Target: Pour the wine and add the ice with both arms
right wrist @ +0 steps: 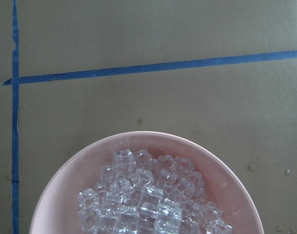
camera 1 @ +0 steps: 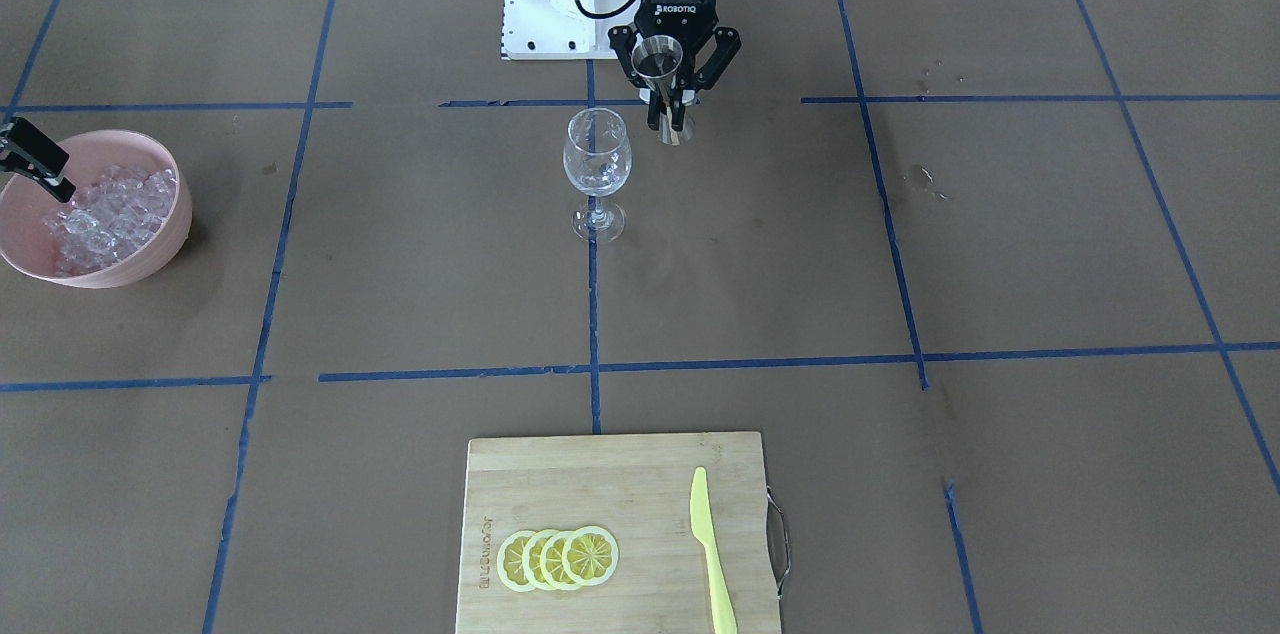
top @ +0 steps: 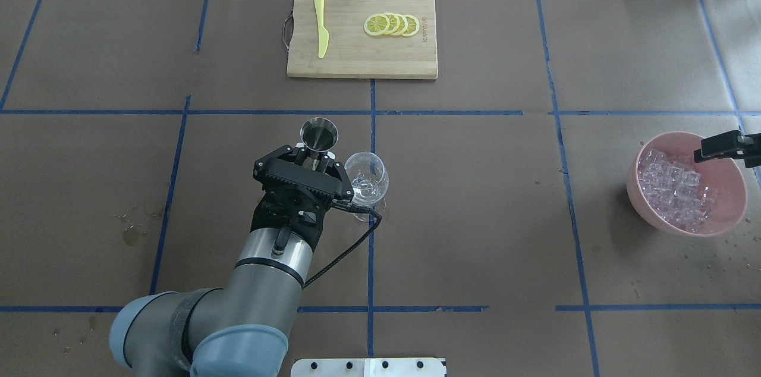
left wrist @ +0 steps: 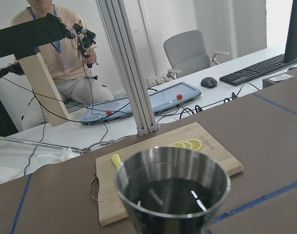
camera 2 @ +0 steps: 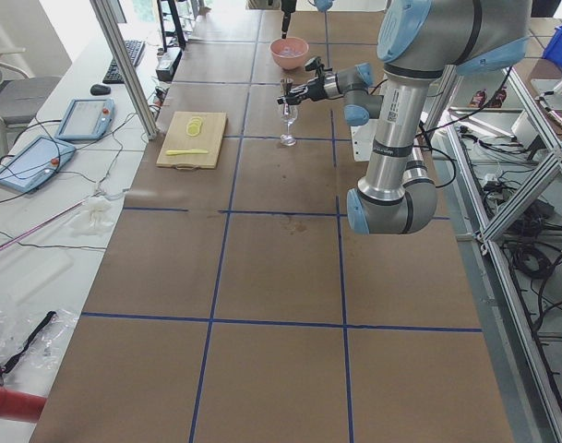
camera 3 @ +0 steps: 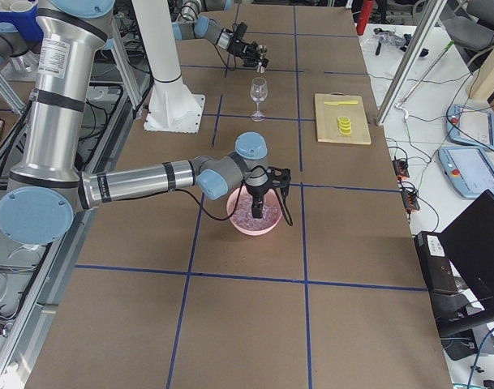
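Observation:
My left gripper (camera 1: 672, 89) is shut on the waist of a steel jigger (camera 1: 660, 64), held upright just beside the clear stemmed wine glass (camera 1: 597, 159) near the table's centre. The jigger's upper cup shows in the left wrist view. On my right stands a pink bowl (camera 1: 150, 259) heaped with ice (camera 1: 110, 214). My right gripper (top: 713, 148) hangs over that bowl's rim, and its jaws are wide open. The right wrist view looks straight down on the ice (right wrist: 148, 200), with no fingers in sight.
A wooden cutting board (camera 1: 600, 474) at the operators' edge carries several lemon slices (camera 1: 558, 557) and a yellow plastic knife (camera 1: 710, 554). The white pedestal base (camera 1: 545, 4) stands behind the glass. Blue tape lines cross the brown table cover. A seated person shows in the left wrist view.

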`<act>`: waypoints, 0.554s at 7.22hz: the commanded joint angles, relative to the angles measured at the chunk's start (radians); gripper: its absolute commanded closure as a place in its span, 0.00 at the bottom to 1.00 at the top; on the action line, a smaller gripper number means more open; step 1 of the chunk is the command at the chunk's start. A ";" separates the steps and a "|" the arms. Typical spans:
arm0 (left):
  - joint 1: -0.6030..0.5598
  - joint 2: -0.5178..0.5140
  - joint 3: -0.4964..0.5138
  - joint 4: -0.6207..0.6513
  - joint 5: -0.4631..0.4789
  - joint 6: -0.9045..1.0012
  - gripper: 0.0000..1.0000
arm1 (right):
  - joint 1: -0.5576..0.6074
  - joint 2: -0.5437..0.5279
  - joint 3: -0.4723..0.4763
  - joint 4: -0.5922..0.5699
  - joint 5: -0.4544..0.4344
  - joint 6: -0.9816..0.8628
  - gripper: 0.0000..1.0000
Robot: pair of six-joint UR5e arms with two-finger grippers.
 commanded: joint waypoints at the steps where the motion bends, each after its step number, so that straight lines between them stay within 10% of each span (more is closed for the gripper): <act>1: -0.003 0.004 0.016 -0.007 0.018 0.152 1.00 | 0.000 0.000 0.000 0.000 0.000 0.000 0.00; 4: -0.001 0.007 0.021 -0.005 0.058 0.302 1.00 | 0.001 0.000 -0.002 0.000 0.003 0.000 0.00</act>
